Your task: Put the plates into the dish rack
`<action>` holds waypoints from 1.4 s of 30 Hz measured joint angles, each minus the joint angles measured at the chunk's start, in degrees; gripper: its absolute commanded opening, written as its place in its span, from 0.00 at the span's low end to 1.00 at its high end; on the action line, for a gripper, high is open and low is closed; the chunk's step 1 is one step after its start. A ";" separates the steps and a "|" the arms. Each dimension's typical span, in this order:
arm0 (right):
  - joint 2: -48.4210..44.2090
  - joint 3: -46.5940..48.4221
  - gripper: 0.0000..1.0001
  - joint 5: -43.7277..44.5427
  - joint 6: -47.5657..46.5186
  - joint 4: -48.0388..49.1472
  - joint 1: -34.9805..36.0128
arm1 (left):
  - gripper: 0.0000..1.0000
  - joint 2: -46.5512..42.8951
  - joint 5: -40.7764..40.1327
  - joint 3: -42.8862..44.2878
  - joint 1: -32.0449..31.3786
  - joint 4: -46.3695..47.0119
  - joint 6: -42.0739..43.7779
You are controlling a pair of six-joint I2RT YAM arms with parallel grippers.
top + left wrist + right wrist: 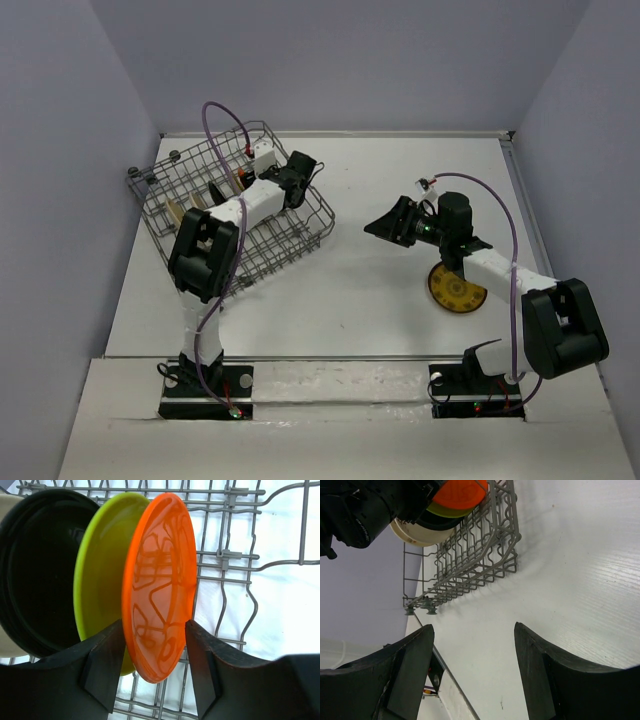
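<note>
**A:** Entry, far left first. Where does the dish rack (300, 235) sit?

**B:** On the table (340, 310), left of centre and skewed to the table's edges. The left arm (205, 250) reaches over and into it.

**A:** Contents, left to right, from the left wrist camera?

**B:** A sliver of cream plate (6, 650) shows at the frame edge. Next come the black plate (35, 580), the lime green plate (100, 565) and the orange plate (160, 580). All four stand on edge, packed close and overlapping in view, with the rack's wires behind them.

**A:** State of the left gripper (154, 672)?

**B:** It straddles the lower part of the orange plate. One finger stands on each side, right at the plate's rim. It has let go, and the fingers are opening.

**A:** Moving right.

**B:** The right gripper (383, 226) hangs over bare table, to the right of the rack and well apart from it. It is released, with the fingers spread wide and nothing between them. Its wrist camera looks past them to the table and the rack beyond.

**A:** Further right?

**B:** The yellow-brown patterned plate (455, 292) lies flat on the table, outside the rack. It sits under the right arm (500, 268), which covers part of it.
</note>
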 measured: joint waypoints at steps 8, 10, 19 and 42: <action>0.00 0.00 0.70 0.04 -0.28 -0.02 0.00 | 0.78 -2.78 -1.11 2.62 -1.16 -1.38 3.74; 0.00 0.00 0.70 0.13 -0.55 -0.15 0.00 | 0.79 -4.09 -1.27 3.63 -1.57 -1.40 5.09; -2.58 0.00 0.38 6.78 -3.10 -5.27 0.00 | 0.79 -12.07 2.60 8.44 -5.14 4.52 14.80; -19.54 1.22 0.63 56.76 -5.27 -44.09 -23.47 | 0.79 -68.41 67.98 -40.11 -9.68 22.73 20.50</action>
